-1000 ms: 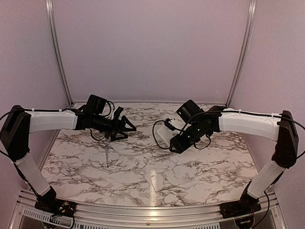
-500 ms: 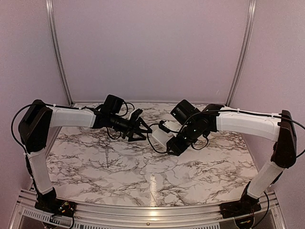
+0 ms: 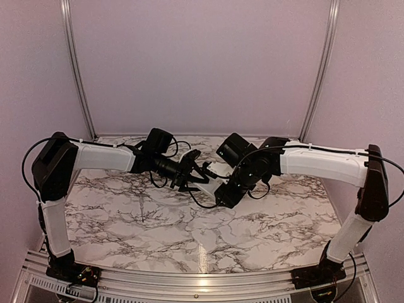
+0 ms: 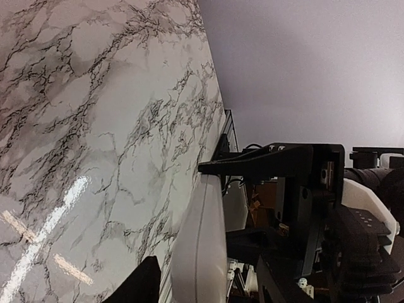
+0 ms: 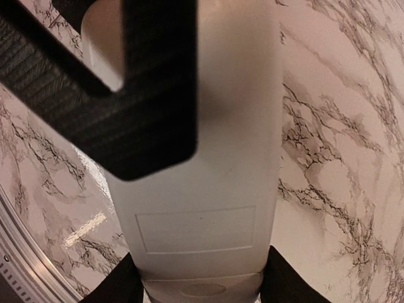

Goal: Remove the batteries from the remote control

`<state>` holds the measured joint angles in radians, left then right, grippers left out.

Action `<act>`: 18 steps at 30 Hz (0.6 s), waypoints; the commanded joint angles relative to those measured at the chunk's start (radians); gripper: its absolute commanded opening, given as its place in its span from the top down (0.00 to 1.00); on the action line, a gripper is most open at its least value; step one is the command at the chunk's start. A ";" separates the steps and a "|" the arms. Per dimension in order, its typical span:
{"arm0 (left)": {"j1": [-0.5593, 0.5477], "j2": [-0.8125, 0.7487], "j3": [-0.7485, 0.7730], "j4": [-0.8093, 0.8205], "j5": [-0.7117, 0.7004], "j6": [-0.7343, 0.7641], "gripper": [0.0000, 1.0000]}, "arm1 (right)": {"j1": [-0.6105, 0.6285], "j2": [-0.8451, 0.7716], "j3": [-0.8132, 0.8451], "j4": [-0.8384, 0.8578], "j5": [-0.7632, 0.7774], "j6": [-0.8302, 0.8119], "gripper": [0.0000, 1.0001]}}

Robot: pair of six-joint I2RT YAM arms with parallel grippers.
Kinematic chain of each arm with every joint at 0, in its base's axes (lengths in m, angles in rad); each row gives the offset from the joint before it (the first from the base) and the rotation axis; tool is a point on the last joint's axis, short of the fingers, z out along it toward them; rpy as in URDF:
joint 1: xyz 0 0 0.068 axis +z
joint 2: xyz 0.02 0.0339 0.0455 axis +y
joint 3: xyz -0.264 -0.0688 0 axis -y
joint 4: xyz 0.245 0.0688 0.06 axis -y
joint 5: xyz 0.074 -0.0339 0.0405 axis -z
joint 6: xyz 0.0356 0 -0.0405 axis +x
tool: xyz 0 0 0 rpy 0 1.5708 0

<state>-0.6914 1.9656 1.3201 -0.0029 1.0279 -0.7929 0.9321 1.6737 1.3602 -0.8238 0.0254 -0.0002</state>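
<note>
The remote control [image 5: 202,177] is a white bar held off the table in my right gripper [image 5: 199,284], which is shut on its near end. It shows a closed rectangular panel outline [image 5: 197,230]; no dark compartment shows. The batteries are hidden. My left gripper [image 4: 205,284] is open, its fingers either side of the remote's other end [image 4: 202,246] with small gaps. One left finger [image 5: 139,95] crosses over the remote in the right wrist view. In the top view both grippers [image 3: 194,165] [image 3: 218,184] meet at mid-table around the remote [image 3: 203,183].
The marble table [image 3: 158,221] lies below both arms. Purple walls with metal corner rails [image 3: 76,69] close the back and sides. A metal rail [image 3: 202,278] runs along the near edge. Cables [image 3: 202,202] hang by the right wrist.
My left arm has swung right across the table until its open fingers straddle the remote's end. My right gripper has shifted slightly left with the remote.
</note>
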 commanded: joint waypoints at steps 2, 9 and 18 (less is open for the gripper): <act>-0.011 0.019 0.011 0.020 0.059 0.001 0.47 | 0.005 -0.006 0.046 0.003 0.031 -0.034 0.53; -0.010 0.024 0.013 0.027 0.064 -0.012 0.47 | 0.007 -0.024 0.048 0.003 0.021 -0.052 0.53; -0.011 0.028 0.011 0.034 0.079 -0.027 0.49 | 0.019 -0.051 0.046 0.019 -0.010 -0.108 0.53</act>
<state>-0.6987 1.9656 1.3201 0.0036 1.0832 -0.8127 0.9325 1.6585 1.3720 -0.8227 0.0288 -0.0628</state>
